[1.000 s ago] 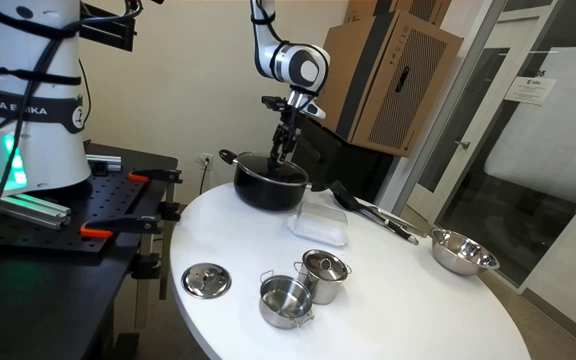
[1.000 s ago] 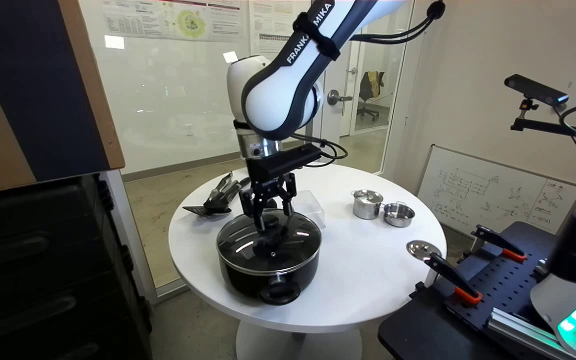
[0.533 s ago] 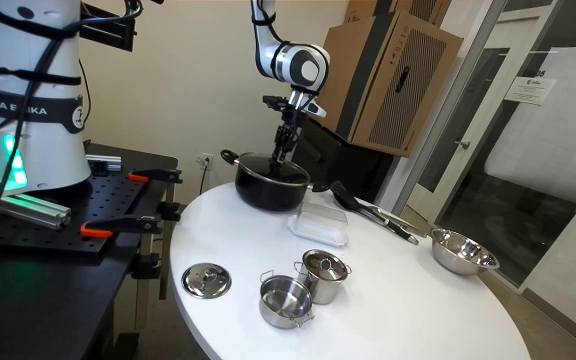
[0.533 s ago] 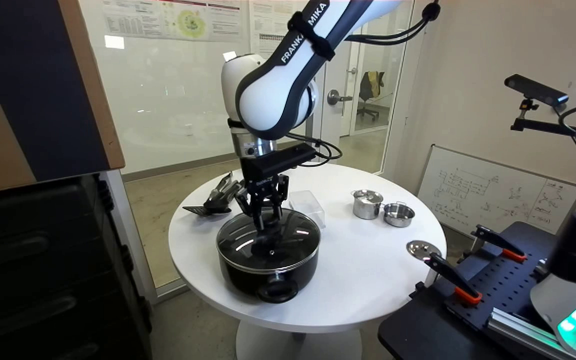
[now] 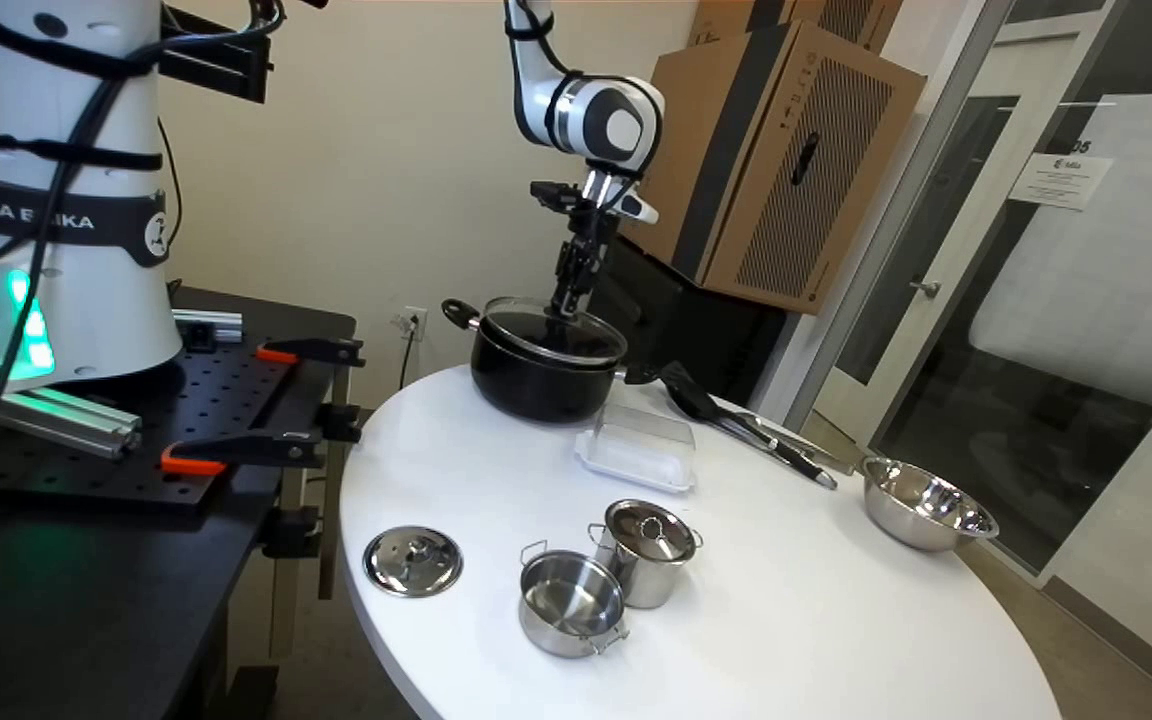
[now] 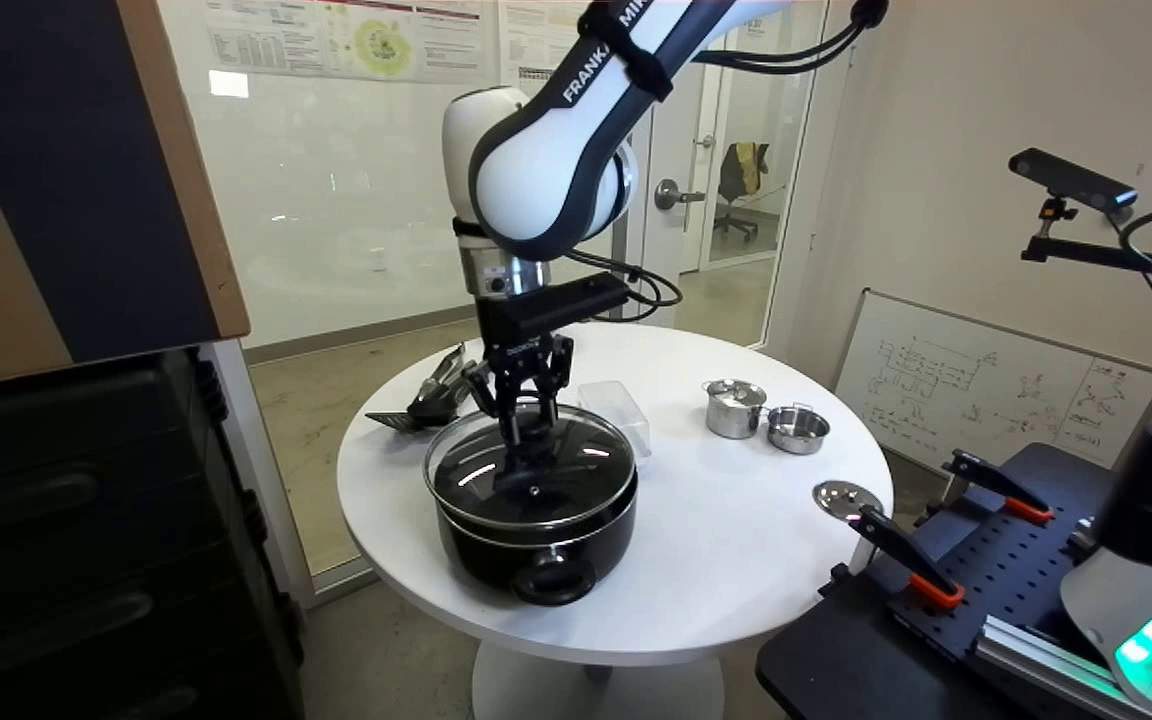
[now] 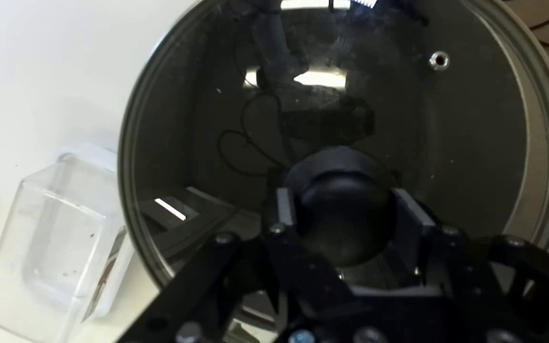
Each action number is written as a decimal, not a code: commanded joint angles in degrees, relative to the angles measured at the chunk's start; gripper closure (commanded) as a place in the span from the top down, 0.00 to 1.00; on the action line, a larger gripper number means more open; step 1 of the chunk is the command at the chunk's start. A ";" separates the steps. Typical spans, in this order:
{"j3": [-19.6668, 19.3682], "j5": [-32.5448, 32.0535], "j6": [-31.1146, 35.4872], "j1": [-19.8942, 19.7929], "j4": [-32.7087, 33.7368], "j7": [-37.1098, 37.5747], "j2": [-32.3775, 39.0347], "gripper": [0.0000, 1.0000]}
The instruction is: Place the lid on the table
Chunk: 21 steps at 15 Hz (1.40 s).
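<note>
The clear glass lid point(image 5: 518, 324) with its metal rim hangs just above the black pot point(image 5: 536, 392), slightly tilted, with a gap under part of its rim. It also shows in an exterior view point(image 6: 581, 485) and fills much of the wrist view point(image 7: 350, 119). My gripper point(image 5: 564, 308) points down and is shut on the dark centre knob of the lid. In the wrist view the finger pads point(image 7: 346, 209) stand on either side of the knob. The round white table point(image 5: 796, 610) bears the pot.
A clear plastic box point(image 5: 641, 450) stands beside the pot. Dark utensils point(image 5: 736, 420) and a steel bowl point(image 5: 926, 510) lie along the far edge. A small silver lid point(image 5: 413, 562), a small pan point(image 5: 571, 605) and a lidded steel pot point(image 5: 648, 560) stand on the table.
My gripper's fingers have closed on the knob. The gripper has then risen, and the lid has come up off the pot with it.
</note>
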 commanded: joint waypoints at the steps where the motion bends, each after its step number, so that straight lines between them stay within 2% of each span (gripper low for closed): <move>1: 1.02 1.48 -0.16 -1.37 -4.33 -0.16 -7.91 0.25; 6: 1.08 1.67 -2.10 -3.75 -10.54 -0.41 -14.77 0.25; 10: 1.02 3.03 -1.69 -7.73 -18.55 -3.25 -19.91 0.25; 15: -0.92 2.66 -0.65 -14.06 -28.93 -7.09 -26.47 0.25; 16: 0.08 1.55 -1.47 -13.04 -24.03 -4.68 -21.08 0.25; 17: -0.13 1.41 -1.46 -13.92 -25.12 -5.07 -21.66 0.50; 21: 0.36 1.43 -1.27 -13.55 -24.81 -4.91 -20.71 0.50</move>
